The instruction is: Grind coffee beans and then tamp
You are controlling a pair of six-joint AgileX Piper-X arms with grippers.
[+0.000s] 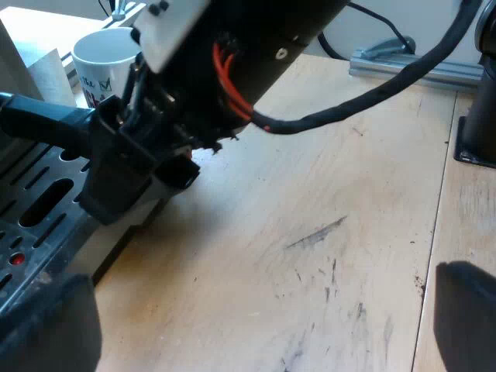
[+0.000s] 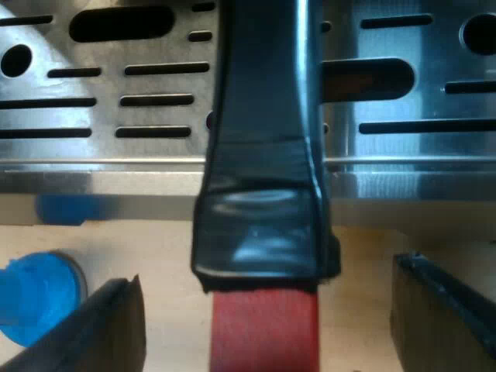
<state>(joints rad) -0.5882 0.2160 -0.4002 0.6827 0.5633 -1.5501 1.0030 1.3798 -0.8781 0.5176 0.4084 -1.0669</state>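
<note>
Right end effector [image 2: 267, 329] spread, one finger on each side of the holder handle [image 2: 263, 155], gaps on both sides. The handle's red end lies between the fingers. The handle juts out over the drip grille [image 2: 116, 101]. Blue tamper [image 2: 35, 298] stands near on the bench [image 2: 155, 256]. Left end effector [image 1: 256, 333] spread above the bench.

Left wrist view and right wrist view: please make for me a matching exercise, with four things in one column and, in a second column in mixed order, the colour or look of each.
Things
1. mug
2. tamper
3. handle's end
4. drip tray

Colour or look
a. red
b. shiny metal with dark slots
c. white, with some print
d. blue

Pairs: 1-c, 2-d, 3-a, 4-b
</note>
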